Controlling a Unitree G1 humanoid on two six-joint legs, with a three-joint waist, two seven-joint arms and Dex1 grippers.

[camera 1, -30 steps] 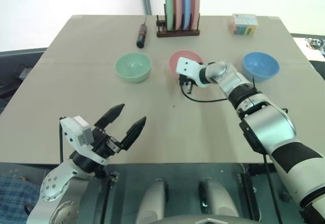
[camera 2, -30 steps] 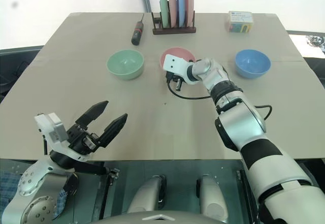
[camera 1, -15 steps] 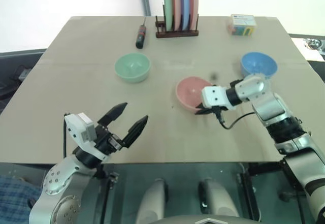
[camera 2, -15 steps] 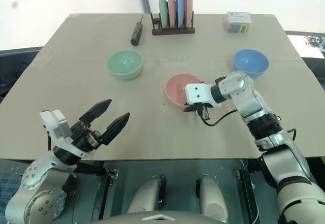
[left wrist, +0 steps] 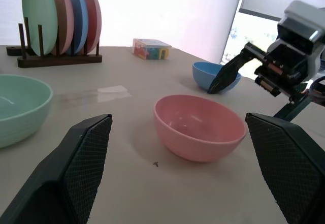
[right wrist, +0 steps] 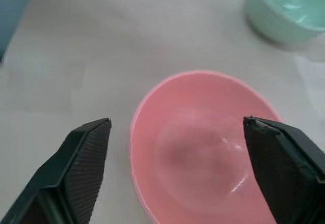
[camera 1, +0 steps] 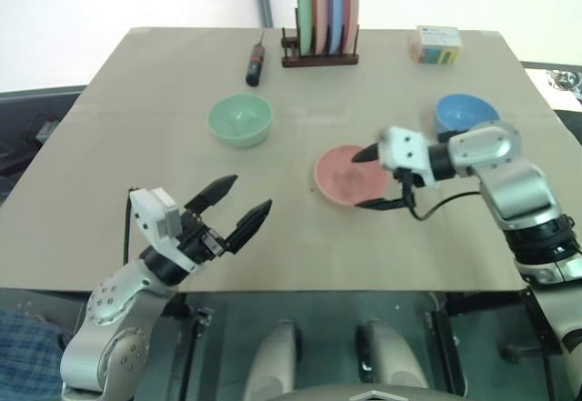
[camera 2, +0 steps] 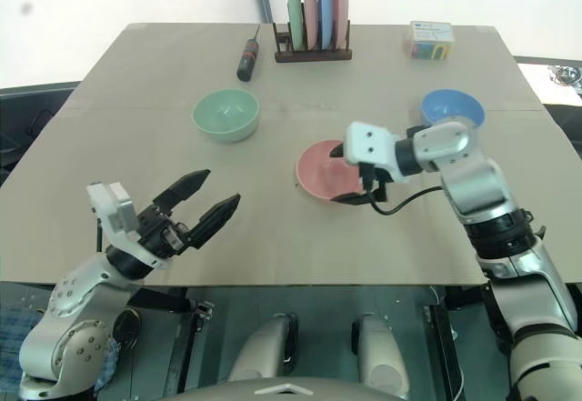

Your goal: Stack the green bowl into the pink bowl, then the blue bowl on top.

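Tan table (camera 1: 136, 137) spanning most of the frame, corners cut off at the bottom. At upper centre, dark wooden rack (camera 1: 318, 56) of upright plates; just left of it, black-and-red screwdriver (camera 1: 255, 64). Small colourful box (camera 1: 435, 44) at upper right. Green bowl (camera 1: 240, 119) left of centre, pink bowl (camera 1: 347, 175) at centre, blue bowl (camera 1: 465, 113) at right, all three apart and upright.

Silver-grey jointed arms carry white wrist blocks, a black cable apparently looping from the right tool (camera 1: 375, 179), with black cross-hatched fingers (left wrist: 84, 163).
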